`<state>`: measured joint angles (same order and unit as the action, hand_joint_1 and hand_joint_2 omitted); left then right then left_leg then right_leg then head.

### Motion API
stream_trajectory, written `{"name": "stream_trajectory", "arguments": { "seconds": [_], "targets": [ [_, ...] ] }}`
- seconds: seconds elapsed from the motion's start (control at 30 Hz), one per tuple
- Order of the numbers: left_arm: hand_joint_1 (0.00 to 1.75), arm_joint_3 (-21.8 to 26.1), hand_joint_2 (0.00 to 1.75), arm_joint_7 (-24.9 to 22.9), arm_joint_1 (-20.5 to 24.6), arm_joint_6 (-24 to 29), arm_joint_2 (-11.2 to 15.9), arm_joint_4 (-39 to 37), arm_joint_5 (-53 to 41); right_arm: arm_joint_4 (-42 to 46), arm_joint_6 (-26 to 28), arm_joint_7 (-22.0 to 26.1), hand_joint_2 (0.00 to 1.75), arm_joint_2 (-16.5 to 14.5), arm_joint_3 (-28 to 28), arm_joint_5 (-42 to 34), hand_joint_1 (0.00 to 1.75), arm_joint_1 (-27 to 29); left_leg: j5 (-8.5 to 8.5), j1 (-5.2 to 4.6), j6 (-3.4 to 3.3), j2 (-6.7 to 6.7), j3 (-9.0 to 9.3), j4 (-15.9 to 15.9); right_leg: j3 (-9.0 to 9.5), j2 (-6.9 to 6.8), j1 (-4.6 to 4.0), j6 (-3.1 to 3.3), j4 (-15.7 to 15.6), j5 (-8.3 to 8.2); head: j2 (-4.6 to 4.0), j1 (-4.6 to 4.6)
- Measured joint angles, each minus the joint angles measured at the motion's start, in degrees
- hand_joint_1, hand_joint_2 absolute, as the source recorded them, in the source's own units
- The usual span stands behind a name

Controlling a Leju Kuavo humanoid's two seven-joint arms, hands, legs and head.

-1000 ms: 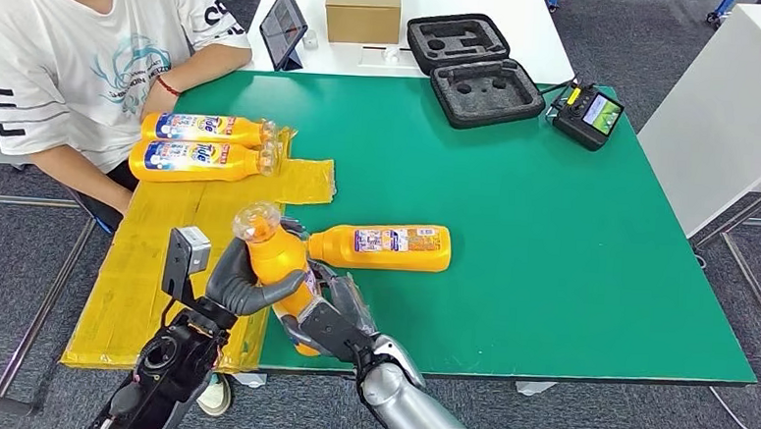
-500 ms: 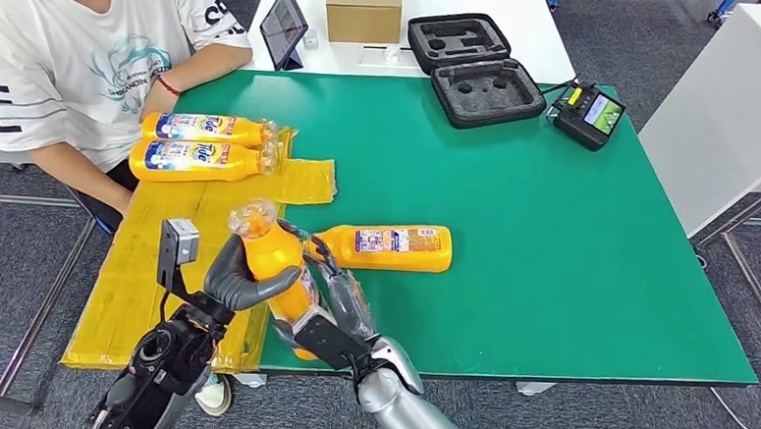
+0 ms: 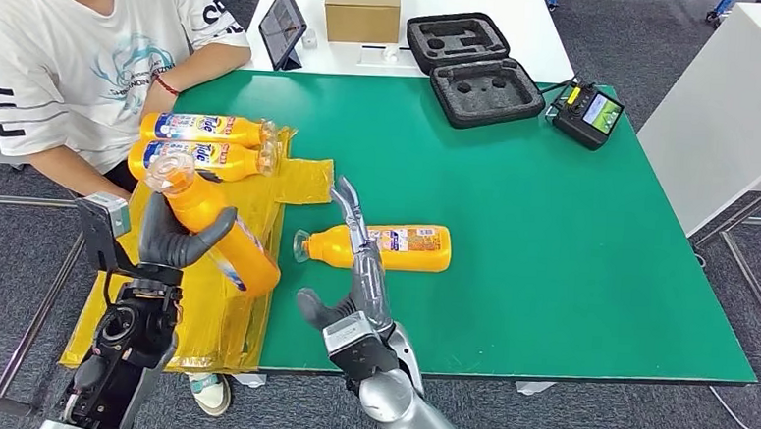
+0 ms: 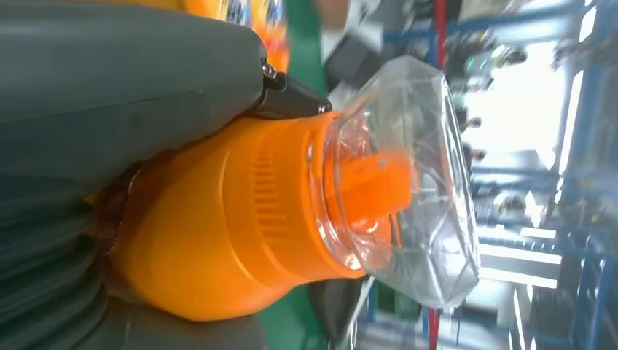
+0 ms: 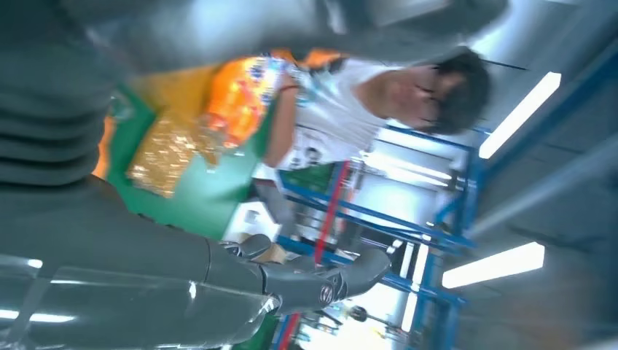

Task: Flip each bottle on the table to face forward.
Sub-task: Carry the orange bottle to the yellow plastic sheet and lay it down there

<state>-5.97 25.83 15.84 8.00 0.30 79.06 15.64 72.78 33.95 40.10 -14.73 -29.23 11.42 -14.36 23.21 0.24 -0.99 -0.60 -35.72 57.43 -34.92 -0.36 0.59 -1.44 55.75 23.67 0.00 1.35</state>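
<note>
Left robot hand [image 3: 174, 238] gripping a tilted bottle [image 3: 213, 230] above the yellow mat [image 3: 141, 290]; could slip from that neck-end hold. Right robot hand [image 3: 353, 292] spread, empty, near the lying bottle [image 3: 380, 246].

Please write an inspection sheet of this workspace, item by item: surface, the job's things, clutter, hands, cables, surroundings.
Surface: green table, yellow sheet on its left part.
Job's things: held bottle in the air over the sheet; two bottles lying on the sheet; one lying bottle on the green.
Clutter: foam case, cardboard box, tablet, controller.
Hands: left hand grips the held bottle; right hand holds nothing, fingers straight.
Cables: one at the controller.
Surroundings: person seated at the left corner.
</note>
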Motion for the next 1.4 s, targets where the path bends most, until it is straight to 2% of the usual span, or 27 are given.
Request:
{"name": "stream_trajectory", "arguments": {
  "seconds": [0.1,0.2,0.33,0.47,0.6,0.73,1.07,1.2,1.4],
  "targets": [
    [1.75,1.7,1.75,2.2,0.7,6.1,0.5,0.5,-6.0,6.5,4.1,0.0,0.00,1.3,-2.1,-1.1,0.00,0.9,0.00,0.00,0.00,0.03,-0.01,0.0,-0.01,-0.01,0.00,0.00,0.0,0.00,0.00,-0.01],
    [1.75,2.9,1.75,3.2,2.7,12.9,1.4,0.8,-16.2,12.1,5.6,0.0,0.00,1.9,-3.2,0.3,0.00,1.5,0.00,0.00,0.00,0.05,-0.01,0.0,-0.01,0.00,0.00,0.00,0.0,0.00,0.00,0.00],
    [1.75,2.7,1.75,-0.8,6.5,16.7,3.4,-0.1,-33.5,16.0,5.8,0.0,0.00,2.2,-3.8,1.5,0.00,2.1,-0.01,0.02,0.00,0.06,0.00,0.0,0.00,-0.02,-0.01,0.00,0.0,0.00,0.00,0.01],
    [1.75,0.1,1.75,-7.3,10.4,14.4,5.3,-3.4,-50.1,16.8,5.8,0.0,1.75,2.8,-4.1,0.3,0.00,2.1,-0.02,0.01,-0.01,0.06,0.01,0.0,0.00,-0.01,-0.01,0.02,0.0,-0.04,0.00,0.00],
    [1.75,-3.5,1.75,-11.6,15.3,6.6,6.8,-10.2,-62.7,16.8,5.4,0.0,1.75,3.5,-5.0,-1.8,0.00,2.0,-0.04,-0.01,-0.02,0.07,0.01,0.0,0.02,-0.01,0.00,0.05,0.0,-0.08,0.00,-0.01],
    [1.75,-7.0,1.75,-11.9,17.7,2.4,7.8,-17.1,-67.1,16.7,4.6,0.0,1.75,3.9,-5.8,-2.3,0.00,1.9,-0.04,-0.01,-0.02,-0.05,0.00,0.0,0.00,0.02,0.00,0.08,0.0,-0.10,0.00,0.00],
    [1.75,-11.5,1.75,-6.9,19.4,-8.4,9.2,-26.3,-64.9,16.1,3.6,0.0,1.75,4.5,-6.2,-3.1,0.00,1.9,-0.02,0.01,-0.01,-0.04,-0.02,0.0,-0.02,0.02,-0.01,0.10,0.0,-0.08,0.00,-0.01],
    [1.75,-12.0,1.75,-3.2,19.4,-13.8,9.4,-28.0,-60.3,15.8,3.5,0.0,1.75,4.6,-6.2,-3.1,0.00,1.9,-0.03,0.00,-0.01,-0.02,-0.02,0.0,0.00,0.01,0.00,0.09,0.0,-0.08,0.00,0.00],
    [1.75,-12.4,1.75,-1.0,19.4,-19.6,9.5,-28.8,-55.8,15.0,3.2,0.0,1.75,4.6,-6.2,-3.1,0.00,1.9,-0.02,0.00,-0.01,0.05,-0.01,0.0,0.01,0.01,0.00,0.09,0.0,-0.08,0.00,0.01]
  ]
}}
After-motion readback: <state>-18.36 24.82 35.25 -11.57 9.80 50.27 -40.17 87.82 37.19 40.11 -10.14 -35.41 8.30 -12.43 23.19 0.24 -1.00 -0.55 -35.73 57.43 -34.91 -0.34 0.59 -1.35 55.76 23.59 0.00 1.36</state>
